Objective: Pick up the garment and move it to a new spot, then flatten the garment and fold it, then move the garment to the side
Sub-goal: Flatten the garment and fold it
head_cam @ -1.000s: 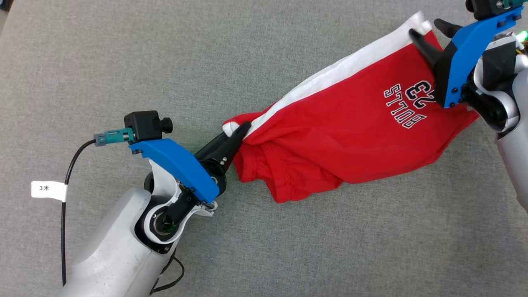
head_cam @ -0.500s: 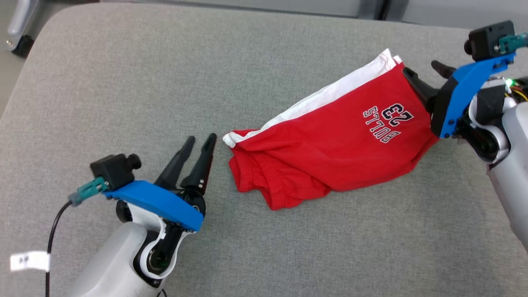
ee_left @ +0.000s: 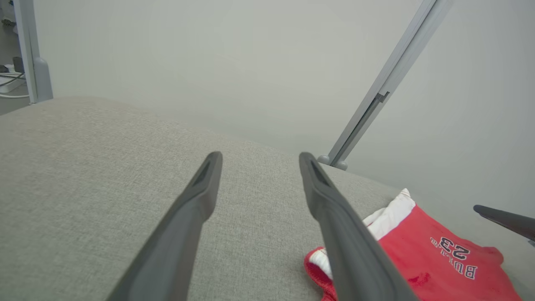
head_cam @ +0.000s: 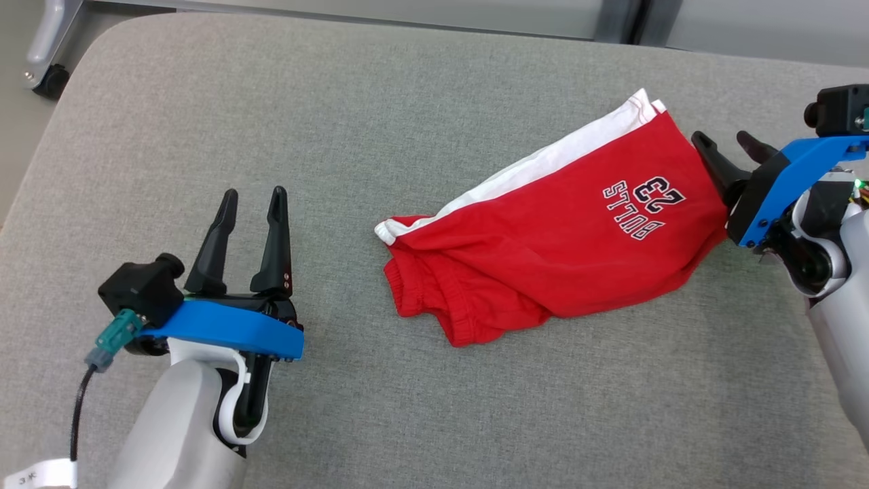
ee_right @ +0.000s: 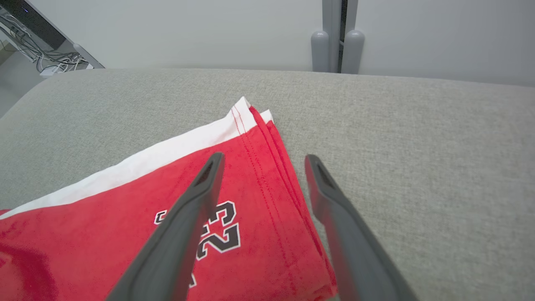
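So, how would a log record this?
left claw: open, apart from shorts | right claw: open, straddling shorts' edge | shorts: on cushion

Red garment — folded, lying flat

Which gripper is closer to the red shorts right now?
Right. The right gripper is at the red shorts' hem edge; the left gripper stands apart from their waistband end, over bare cushion.

Work area is being taken up by a grey woven padded surface, its far-left corner being rounded off. Behind it, a plain pale wall is being lit evenly and softly. A slanted grey metal post is being seen against that wall. A caster and loose cables are being noted beyond the surface's edge.
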Available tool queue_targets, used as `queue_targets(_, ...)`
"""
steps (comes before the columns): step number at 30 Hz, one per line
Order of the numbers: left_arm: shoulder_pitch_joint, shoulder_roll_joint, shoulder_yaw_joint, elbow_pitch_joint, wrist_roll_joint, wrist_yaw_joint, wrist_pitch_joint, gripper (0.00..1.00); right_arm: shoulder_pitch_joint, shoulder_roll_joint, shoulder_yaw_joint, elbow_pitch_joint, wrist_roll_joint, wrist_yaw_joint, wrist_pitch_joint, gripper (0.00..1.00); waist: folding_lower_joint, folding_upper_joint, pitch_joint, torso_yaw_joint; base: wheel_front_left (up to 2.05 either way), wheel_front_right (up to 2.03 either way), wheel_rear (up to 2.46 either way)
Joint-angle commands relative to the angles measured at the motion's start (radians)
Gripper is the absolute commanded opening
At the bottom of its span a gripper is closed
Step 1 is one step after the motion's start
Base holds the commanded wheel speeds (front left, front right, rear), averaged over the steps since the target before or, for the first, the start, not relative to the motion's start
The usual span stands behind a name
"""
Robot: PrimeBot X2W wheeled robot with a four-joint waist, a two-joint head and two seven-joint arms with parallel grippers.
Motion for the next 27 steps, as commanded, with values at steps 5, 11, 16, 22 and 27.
queue_targets(5,0.039,-0.047,0.087,-0.031,0.199,0.008,-0.004,1.0,-0.025,0.033,-0.024,0.052,-0.027,0.0,-0.028,1.0,0.0002,0.0,0.022,0.019,0.0,0.0,0.0)
queue_targets(11,0.07,-0.087,0.13,-0.051,0.296,-0.002,-0.004,1.0,-0.072,0.05,-0.091,0.181,-0.106,0.0,-0.085,1.0,0.0002,0.0,0.038,0.054,0.0,0.0,0.0)
queue_targets(16,0.065,-0.105,0.124,-0.052,0.33,-0.008,-0.004,1.0,-0.112,0.064,-0.109,0.277,-0.167,0.0,-0.078,1.0,0.0002,0.0,0.051,0.085,0.0,0.0,0.0)
queue_targets(22,0.045,-0.106,0.091,-0.034,0.347,-0.007,-0.004,1.0,-0.118,0.073,-0.081,0.359,-0.223,0.0,-0.024,0.33,0.0002,0.0,0.053,0.097,0.0,0.0,0.0)
queue_targets(27,0.028,-0.079,0.041,-0.018,0.326,-0.007,-0.004,1.0,-0.11,0.083,-0.075,0.366,-0.217,0.0,-0.032,0.0,0.0002,0.0,0.043,0.077,0.0,0.0,0.0)
